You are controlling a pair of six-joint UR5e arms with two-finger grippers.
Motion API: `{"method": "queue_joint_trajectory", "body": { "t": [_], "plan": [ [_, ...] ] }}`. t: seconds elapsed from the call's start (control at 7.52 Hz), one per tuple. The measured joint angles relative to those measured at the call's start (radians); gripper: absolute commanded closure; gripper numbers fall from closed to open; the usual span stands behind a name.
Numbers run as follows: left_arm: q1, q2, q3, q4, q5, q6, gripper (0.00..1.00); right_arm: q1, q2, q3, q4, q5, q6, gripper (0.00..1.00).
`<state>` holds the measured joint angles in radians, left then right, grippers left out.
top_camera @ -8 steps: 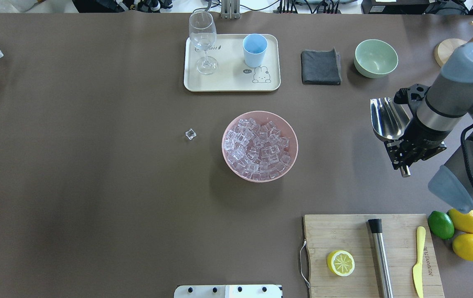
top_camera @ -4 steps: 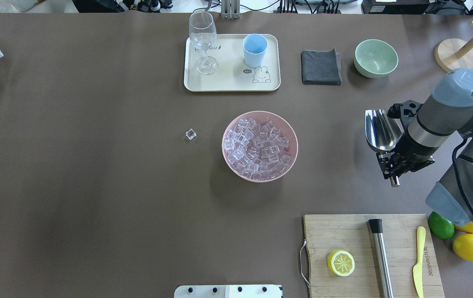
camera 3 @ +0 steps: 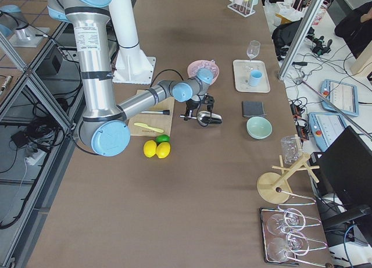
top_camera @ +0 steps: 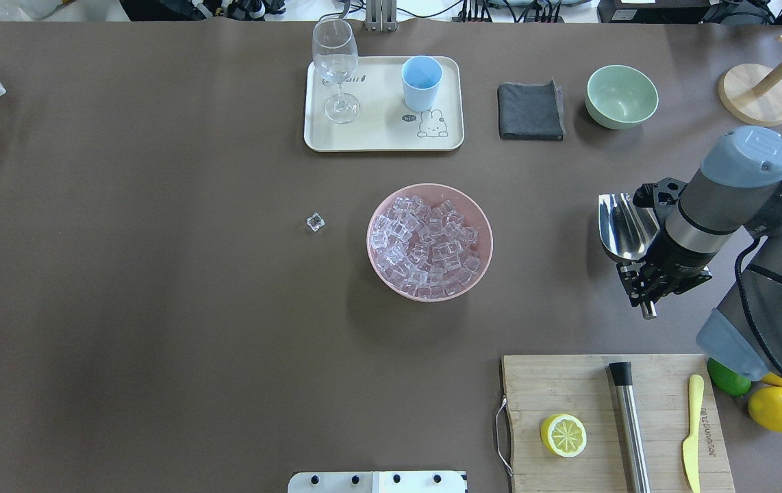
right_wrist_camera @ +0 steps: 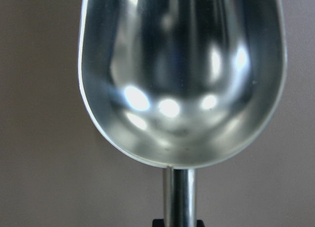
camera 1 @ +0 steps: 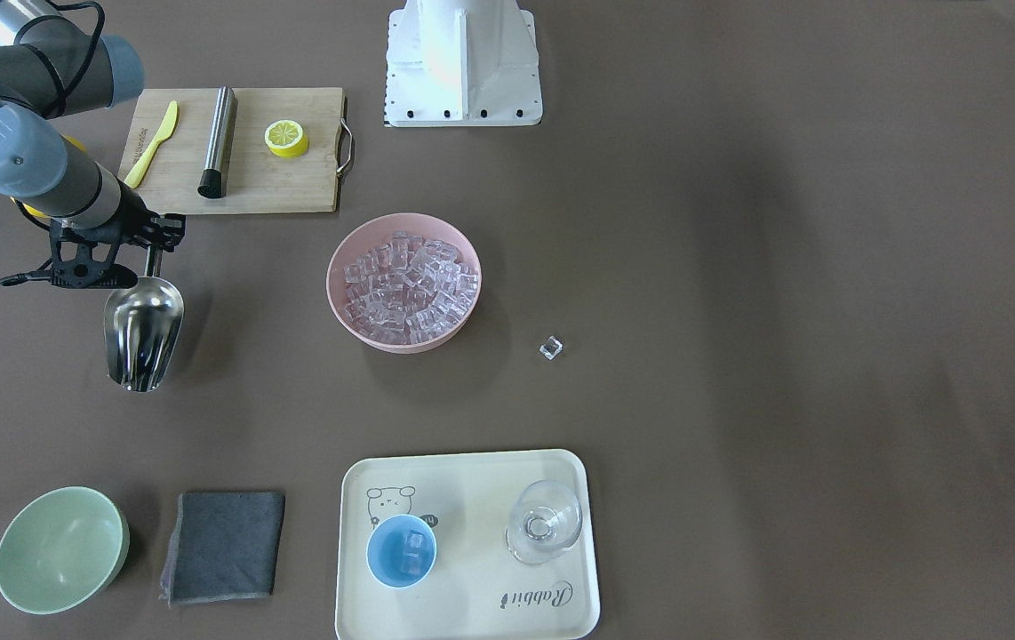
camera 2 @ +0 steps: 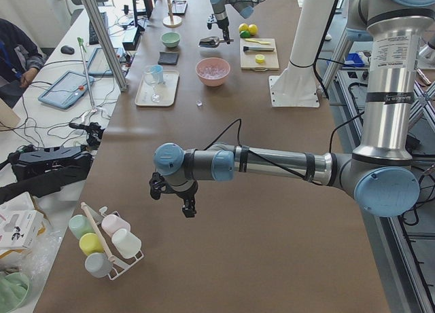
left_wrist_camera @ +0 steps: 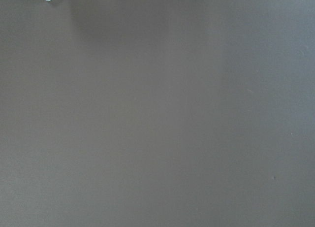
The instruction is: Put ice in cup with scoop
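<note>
- Beside the pink bowl [camera 1: 334, 293], what's held?
- Shiny steel scoop [camera 1: 143, 333], deep rounded mirror-like trough, thin round handle clamped in right gripper [camera 1: 150, 253].
- Ice?
- Glassy ice cubes [camera 1: 405, 289] heaped in bowl; some in the plain light-blue cup [top_camera: 420, 96] on cream tray [camera 1: 472, 498]. For the left gripper [camera 2: 173, 194], can't tell finger state.

open gap scoop [top_camera: 626, 226] to bowl [top_camera: 430, 186], glass [top_camera: 335, 63] beside cup [top_camera: 421, 83]

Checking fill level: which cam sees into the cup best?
Front-facing: it looks down into the cup, with ice visible inside. Overhead shows mostly its outer wall and rim; both side views show it far and small; the wrist views miss it.
</note>
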<state>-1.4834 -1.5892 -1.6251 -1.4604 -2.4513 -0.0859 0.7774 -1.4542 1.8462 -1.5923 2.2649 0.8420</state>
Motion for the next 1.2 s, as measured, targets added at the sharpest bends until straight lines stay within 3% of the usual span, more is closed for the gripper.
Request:
{"method": "queue_joint_trajectory", "body": {
  "t": [0.13, 0.27, 0.4, 0.53, 1.2],
  "plan": [
    [0.0, 0.0, 0.0, 0.0, 0.0, 0.0, 0.03, -0.002, 0.001, -0.01, 0.001, 0.009, -0.001, 0.91],
    [0.0, 0.0, 0.0, 0.0, 0.0, 0.0, 0.03, -0.003, 0.007, -0.02, 0.001, 0.018, -0.001, 0.64],
    [0.0, 0.0, 0.001, 0.0, 0.0, 0.0, 0.03, -0.004, 0.011, -0.026, 0.001, 0.025, -0.001, 0.05],
    [0.0, -0.001, 0.001, 0.0, 0.001, 0.001, 0.03, -0.004, 0.013, -0.028, 0.002, 0.029, -0.001, 0.0],
    [0.0, -0.001, -0.001, 0.001, 0.036, -0.003, 0.03, 0.062, 0.02, -0.011, 0.016, 0.063, -0.006, 0.0]
  ]
}}
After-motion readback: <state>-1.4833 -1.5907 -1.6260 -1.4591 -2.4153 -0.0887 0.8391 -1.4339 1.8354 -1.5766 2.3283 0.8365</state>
